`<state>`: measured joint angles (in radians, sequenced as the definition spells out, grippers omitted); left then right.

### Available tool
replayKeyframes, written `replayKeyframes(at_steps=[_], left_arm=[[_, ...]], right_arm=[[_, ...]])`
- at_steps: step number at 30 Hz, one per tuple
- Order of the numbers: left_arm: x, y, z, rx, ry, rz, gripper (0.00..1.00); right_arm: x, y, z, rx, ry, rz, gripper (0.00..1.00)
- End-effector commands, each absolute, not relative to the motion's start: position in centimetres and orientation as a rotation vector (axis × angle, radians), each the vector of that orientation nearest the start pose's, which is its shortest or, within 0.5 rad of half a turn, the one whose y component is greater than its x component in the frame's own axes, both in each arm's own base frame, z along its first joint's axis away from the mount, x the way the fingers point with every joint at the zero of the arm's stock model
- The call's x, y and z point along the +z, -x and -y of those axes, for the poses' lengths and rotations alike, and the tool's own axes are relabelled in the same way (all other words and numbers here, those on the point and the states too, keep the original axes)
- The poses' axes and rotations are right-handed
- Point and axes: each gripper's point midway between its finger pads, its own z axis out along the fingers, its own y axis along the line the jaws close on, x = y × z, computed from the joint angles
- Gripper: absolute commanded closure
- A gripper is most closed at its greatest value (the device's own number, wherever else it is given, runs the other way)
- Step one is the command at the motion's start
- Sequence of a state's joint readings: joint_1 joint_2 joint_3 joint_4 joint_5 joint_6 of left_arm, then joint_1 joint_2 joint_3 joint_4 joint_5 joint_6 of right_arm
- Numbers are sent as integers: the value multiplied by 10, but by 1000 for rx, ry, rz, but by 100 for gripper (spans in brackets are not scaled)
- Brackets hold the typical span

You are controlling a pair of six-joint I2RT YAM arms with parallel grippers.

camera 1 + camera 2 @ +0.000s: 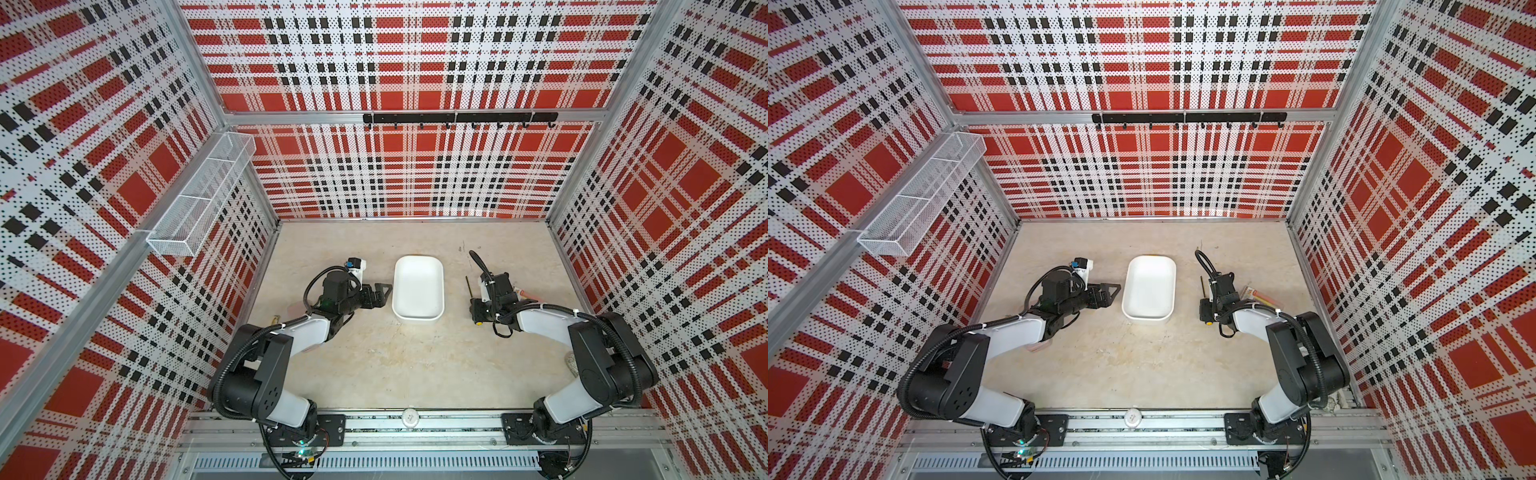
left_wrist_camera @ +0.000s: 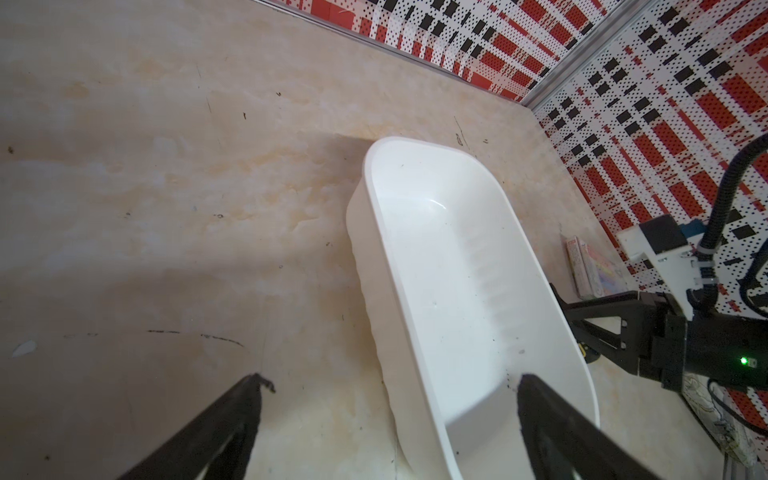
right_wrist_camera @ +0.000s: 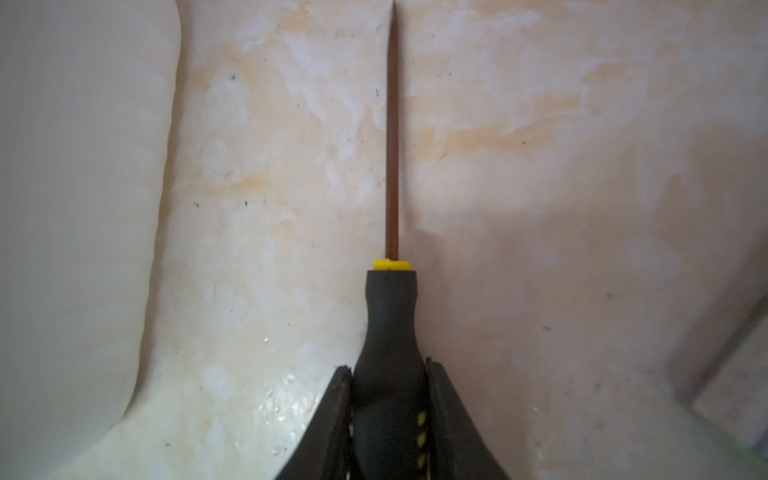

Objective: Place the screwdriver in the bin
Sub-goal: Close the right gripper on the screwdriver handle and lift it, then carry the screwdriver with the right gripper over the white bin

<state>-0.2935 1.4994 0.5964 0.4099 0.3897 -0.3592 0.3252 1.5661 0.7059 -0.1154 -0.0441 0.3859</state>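
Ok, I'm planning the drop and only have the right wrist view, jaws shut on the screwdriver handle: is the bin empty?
Observer: Yes, both top views show the bin holding nothing.
Operator: Where is it from the screwdriver?
Observer: In a top view the screwdriver sits right of the bin, clear of it, shaft along its long side.
Operator: And the left gripper?
Observer: The left gripper hangs open at the bin's other long side, near its rim.

red plaid walls [image 1: 415, 62], marbled beige floor [image 1: 395, 365]
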Motion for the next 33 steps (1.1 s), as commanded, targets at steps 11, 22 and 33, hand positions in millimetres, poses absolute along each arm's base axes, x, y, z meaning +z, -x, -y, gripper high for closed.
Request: replayKeyframes(at_steps=[11, 22, 33], left_arm=[[126, -371, 187, -815, -238, -2087, 2], [126, -378, 175, -801, -204, -2085, 2], [126, -378, 154, -765, -164, -2078, 2]], right_arm=[[112, -362, -131, 276, -113, -2496, 100], [217, -384, -217, 415, -224, -2287, 100], [167, -380, -281, 367, -229, -2372, 100]])
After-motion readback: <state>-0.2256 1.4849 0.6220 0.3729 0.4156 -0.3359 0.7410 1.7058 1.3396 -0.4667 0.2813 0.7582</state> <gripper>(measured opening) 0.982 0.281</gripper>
